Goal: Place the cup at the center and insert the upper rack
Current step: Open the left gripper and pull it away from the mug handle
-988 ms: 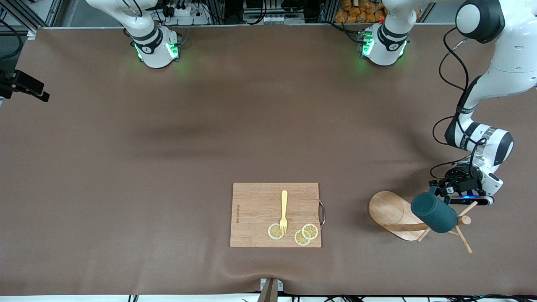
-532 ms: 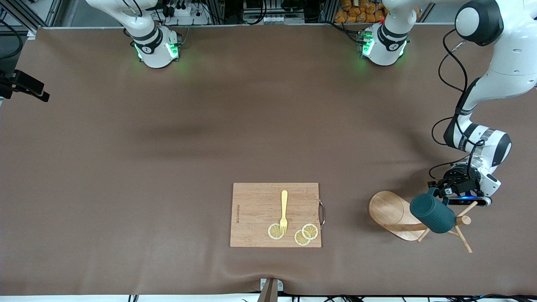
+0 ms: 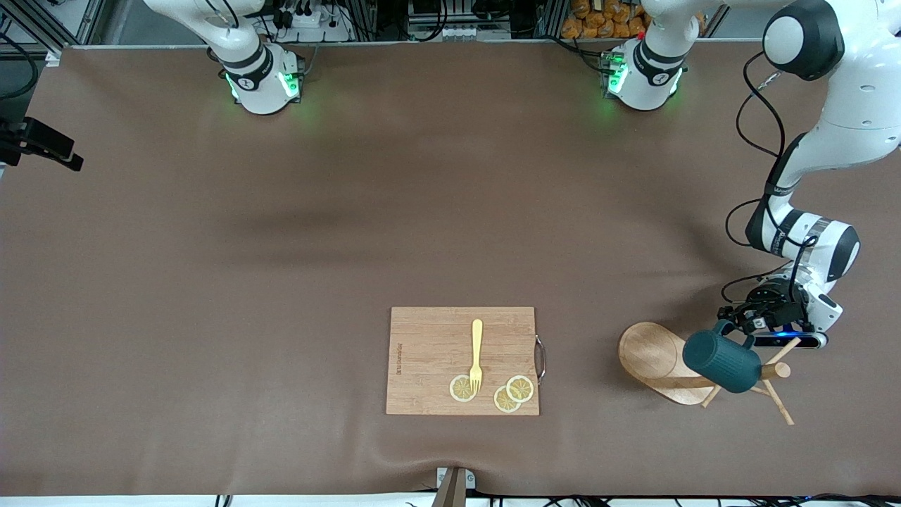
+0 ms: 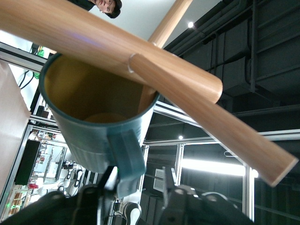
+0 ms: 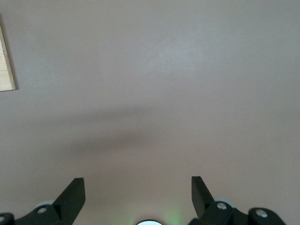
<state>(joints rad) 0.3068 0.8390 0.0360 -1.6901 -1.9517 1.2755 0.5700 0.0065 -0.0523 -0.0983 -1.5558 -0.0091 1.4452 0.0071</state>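
The left gripper [image 3: 739, 329] was letting go of the cup's [image 3: 722, 361] handle, the cup hanging on a peg of the upper rack [image 3: 658, 360] beside the cutting board [image 3: 429, 352]. Cup hanging looked nearly done; next, slide the gripper clear. The right gripper [image 5: 138, 197] waited, fingers spread, holding nothing.
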